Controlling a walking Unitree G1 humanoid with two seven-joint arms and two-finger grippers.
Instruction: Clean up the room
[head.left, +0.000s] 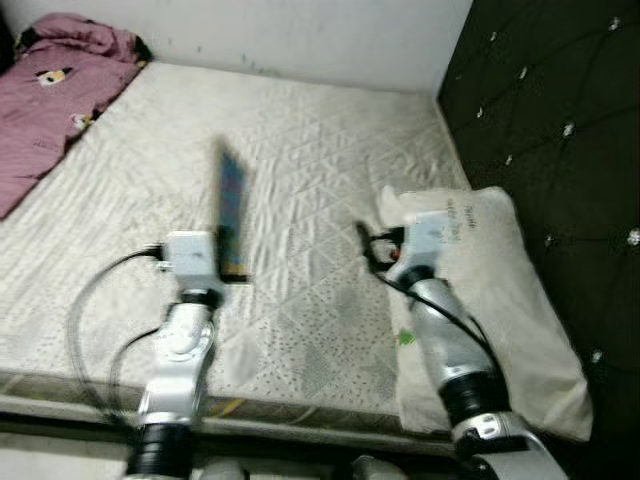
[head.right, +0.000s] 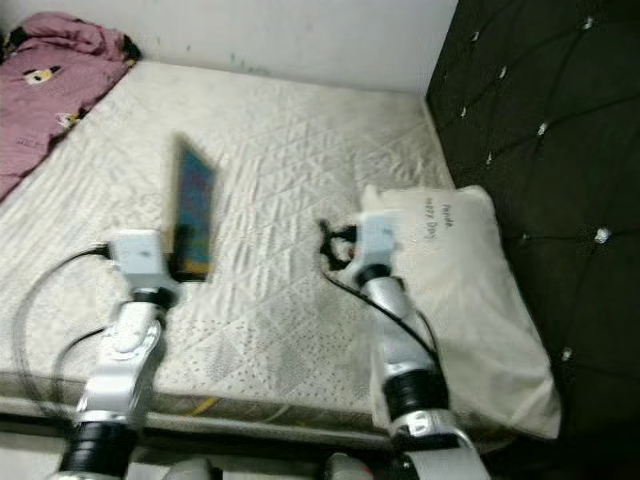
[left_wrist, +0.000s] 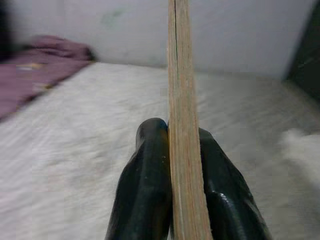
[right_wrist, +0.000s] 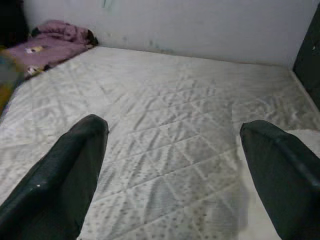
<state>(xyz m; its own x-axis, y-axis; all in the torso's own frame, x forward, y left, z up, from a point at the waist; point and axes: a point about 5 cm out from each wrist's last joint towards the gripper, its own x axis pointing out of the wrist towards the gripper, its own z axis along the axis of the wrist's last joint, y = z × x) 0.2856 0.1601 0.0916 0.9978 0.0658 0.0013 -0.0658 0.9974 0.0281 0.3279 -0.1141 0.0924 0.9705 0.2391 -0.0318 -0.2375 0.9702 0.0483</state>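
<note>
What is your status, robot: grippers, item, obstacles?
Left gripper shut on wooden board, held upright above mattress. Right gripper open, empty, beside pillow. Pink blanket at far corner.

We are seeing a bare mattress (head.left: 300, 200) in quilted cream cloth, stitched in diamonds, matt and speckled with small dots near its front edge. At about ten o'clock a pink blanket (head.left: 50, 90) is lying crumpled, soft matt cloth with small printed figures. At three o'clock a white cloth pillow (head.left: 500, 300) is showing faint print, and behind it the dark headboard (head.left: 560, 130) is looking tufted with shiny studs. The left gripper (left_wrist: 172, 150) is pinching a thin board (left_wrist: 182, 100), its edge looking like tan wood and its face glossy. Its fingers (left_wrist: 145, 190) are looking glossy black. The right gripper's (right_wrist: 175, 165) fingers (right_wrist: 65, 175) are looking matt black.
</note>
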